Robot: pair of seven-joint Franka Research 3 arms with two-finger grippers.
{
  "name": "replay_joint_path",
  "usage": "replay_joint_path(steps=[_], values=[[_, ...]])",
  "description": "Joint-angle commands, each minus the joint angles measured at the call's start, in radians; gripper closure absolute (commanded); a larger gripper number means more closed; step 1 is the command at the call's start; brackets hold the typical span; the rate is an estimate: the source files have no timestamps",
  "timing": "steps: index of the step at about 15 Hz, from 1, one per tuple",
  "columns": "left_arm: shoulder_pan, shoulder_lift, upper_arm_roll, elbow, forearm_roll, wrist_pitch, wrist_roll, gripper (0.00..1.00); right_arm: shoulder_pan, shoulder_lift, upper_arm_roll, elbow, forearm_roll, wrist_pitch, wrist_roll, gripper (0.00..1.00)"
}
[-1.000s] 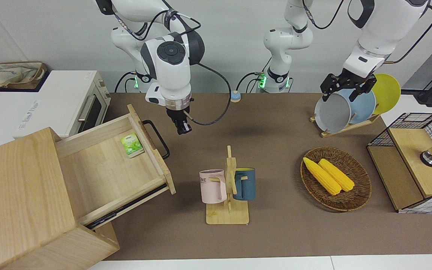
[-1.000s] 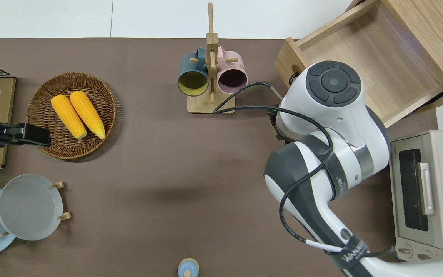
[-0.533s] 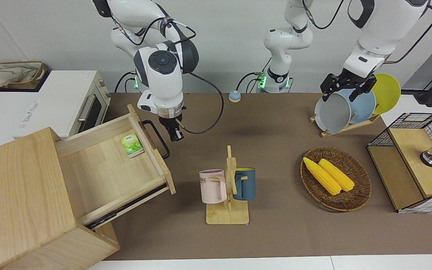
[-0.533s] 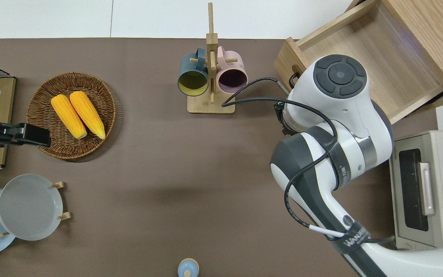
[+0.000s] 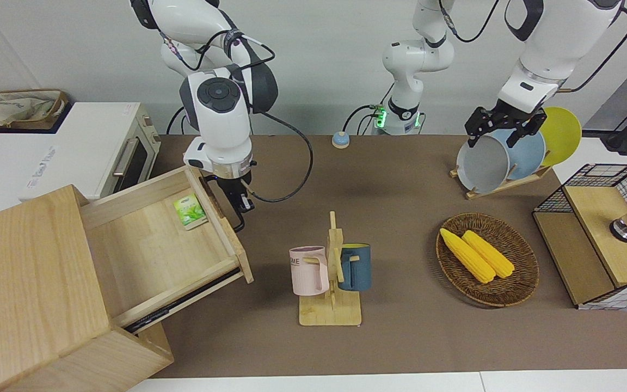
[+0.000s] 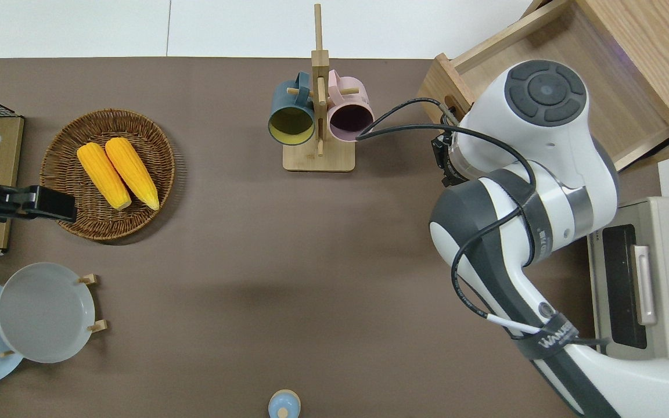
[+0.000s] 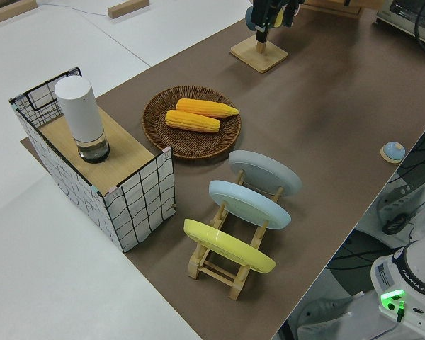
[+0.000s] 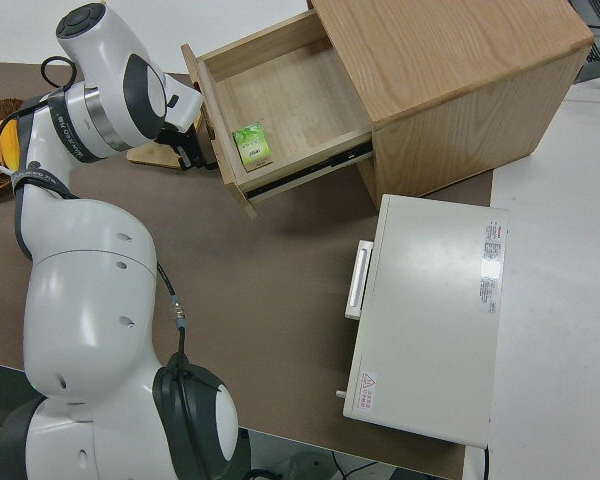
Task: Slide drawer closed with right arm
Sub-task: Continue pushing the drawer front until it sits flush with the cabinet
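The big pale-wood cabinet (image 5: pixel 25 294) fills the corner of the table at the right arm's end, on the edge farthest from the robots, set at an angle so its front faces in across the mat. Its drawer (image 5: pixel 155 247) stands pulled well out — most of the floor is bare, with a small green packet (image 5: pixel 190 211) lying against the inside of the front panel.

The right arm (image 5: pixel 218 117) bends down over that front panel, which makes sense if the job is to shove it home. The right gripper (image 5: pixel 240 202) hangs at the black loop handle (image 5: pixel 232 209), on the outside of the panel; I cannot tell whether it touches the handle, but its fingers are closed. By my reckoning it is placed to push inward, toward the cabinet, and the push has most of the drawer's travel to cover.

The white oven (image 5: pixel 101 149) sits along the same end, nearer the robots, clear of the drawer's path. The mug stand (image 5: pixel 331 272) is near the drawer's outer corner, close enough that a wide elbow swing could catch it. The left arm is parked; its gripper (image 5: pixel 501 128) shows its fingers apart, holding nothing.
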Motion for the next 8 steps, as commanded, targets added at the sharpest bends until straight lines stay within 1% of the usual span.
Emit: replay_joint_path(steps=[1, 3, 8], values=[[0.004, 0.011, -0.006, 0.024, 0.017, -0.020, 0.010, 0.01, -0.043, 0.044, 0.013, 0.062, -0.015, 0.012, -0.051, 1.000], [0.004, 0.011, -0.006, 0.024, 0.017, -0.020, 0.010, 0.01, -0.057, 0.062, 0.013, 0.083, -0.015, 0.012, -0.063, 1.000], [0.004, 0.011, -0.006, 0.026, 0.017, -0.020, 0.010, 0.01, -0.111, 0.091, 0.015, 0.114, -0.013, 0.022, -0.106, 1.000]])
